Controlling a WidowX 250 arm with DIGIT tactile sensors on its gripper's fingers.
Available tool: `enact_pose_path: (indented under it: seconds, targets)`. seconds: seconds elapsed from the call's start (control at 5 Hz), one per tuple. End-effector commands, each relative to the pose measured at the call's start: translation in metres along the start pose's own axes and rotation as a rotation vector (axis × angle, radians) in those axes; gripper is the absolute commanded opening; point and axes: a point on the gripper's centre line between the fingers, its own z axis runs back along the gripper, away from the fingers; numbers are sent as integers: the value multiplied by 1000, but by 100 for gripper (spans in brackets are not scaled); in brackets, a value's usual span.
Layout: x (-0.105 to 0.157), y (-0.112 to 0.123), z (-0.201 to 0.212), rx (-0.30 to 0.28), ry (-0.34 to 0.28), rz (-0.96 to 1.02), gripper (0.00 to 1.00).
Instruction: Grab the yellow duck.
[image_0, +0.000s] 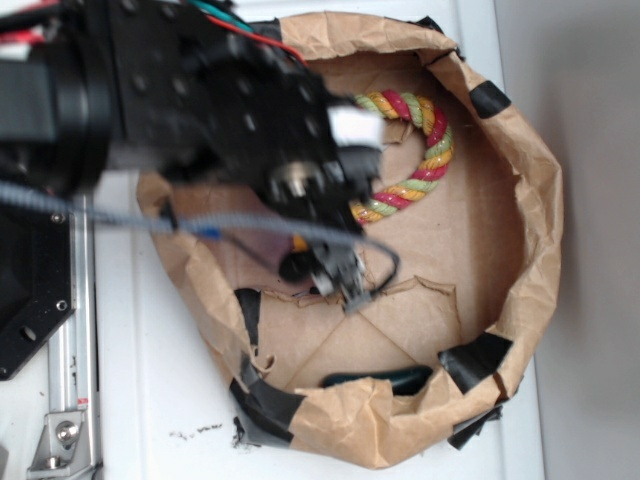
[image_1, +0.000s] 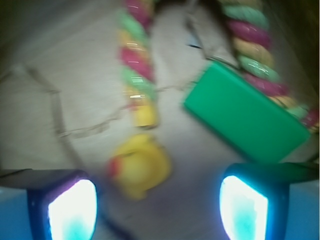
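Yellow duck (image_1: 140, 170) between open end effector (image_1: 157, 210) fingers, unobstructed

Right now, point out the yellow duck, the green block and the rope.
yellow duck (image_1: 140, 167), wrist view, on its body.
green block (image_1: 245, 117), wrist view, on its top face.
rope (image_0: 425, 150), exterior view, on its right curve.

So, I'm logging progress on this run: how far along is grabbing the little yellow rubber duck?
Done: the gripper is down inside the brown paper-lined bin, open, its fingers either side of the view. In hand: lining up on the small glossy yellow rubber duck, which lies between the fingers, beside the twisted red, yellow and green rope and the green block. Left: lowering, closing and lifting; nothing is gripped yet.
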Motion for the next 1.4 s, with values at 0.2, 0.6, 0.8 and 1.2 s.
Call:
enact_pose_path:
  seconds: [0.2,0.6,0.8,1.2]
  targets:
    - [-3,-8,-19,1,15,-80,100]
    - [-34,-46,-58,67,115,-244,100]
    - [-39,-57,-48,41,87,-270,100]
    - [-33,-60,-34,2,54,-256,54]
